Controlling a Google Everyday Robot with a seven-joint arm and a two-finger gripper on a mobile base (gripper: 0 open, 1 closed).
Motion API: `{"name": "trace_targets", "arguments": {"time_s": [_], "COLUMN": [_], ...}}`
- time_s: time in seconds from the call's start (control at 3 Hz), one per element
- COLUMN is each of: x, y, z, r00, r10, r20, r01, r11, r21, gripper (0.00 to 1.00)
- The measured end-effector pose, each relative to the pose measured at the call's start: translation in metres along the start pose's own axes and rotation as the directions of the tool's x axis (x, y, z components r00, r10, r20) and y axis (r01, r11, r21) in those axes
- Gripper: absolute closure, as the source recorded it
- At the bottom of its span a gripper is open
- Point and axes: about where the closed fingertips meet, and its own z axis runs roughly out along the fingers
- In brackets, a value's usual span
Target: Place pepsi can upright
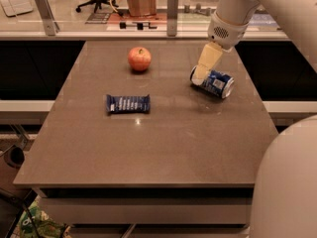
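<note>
The pepsi can (217, 84) is blue with white markings and silver ends. It lies on its side at the right back of the brown table (163, 148). My gripper (200, 78) hangs from the white arm (233, 14), reaching down from the upper right. Its cream tip is at the can's left end, touching it or very close to it. The can's left end is partly hidden behind the gripper.
A red apple (139, 58) stands at the back middle of the table. A flat blue snack bar wrapper (128, 103) lies left of centre. A glass-fronted ledge (148, 31) runs behind the table. My white body (290, 182) fills the lower right corner.
</note>
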Motion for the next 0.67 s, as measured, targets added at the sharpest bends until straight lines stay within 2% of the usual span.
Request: {"name": "trace_targets", "arguments": {"time_s": [0.33, 0.67], "x": [-0.017, -0.034], "y": [-0.004, -0.022], "z": [0.032, 0.062], "r00": [0.998, 0.997], "r10": [-0.029, -0.022], "r20": [-0.054, -0.071], "r01": [0.027, 0.018], "r11": [0.9986, 0.9985], "r21": [-0.045, -0.052], "gripper": [0.0, 0.0]}}
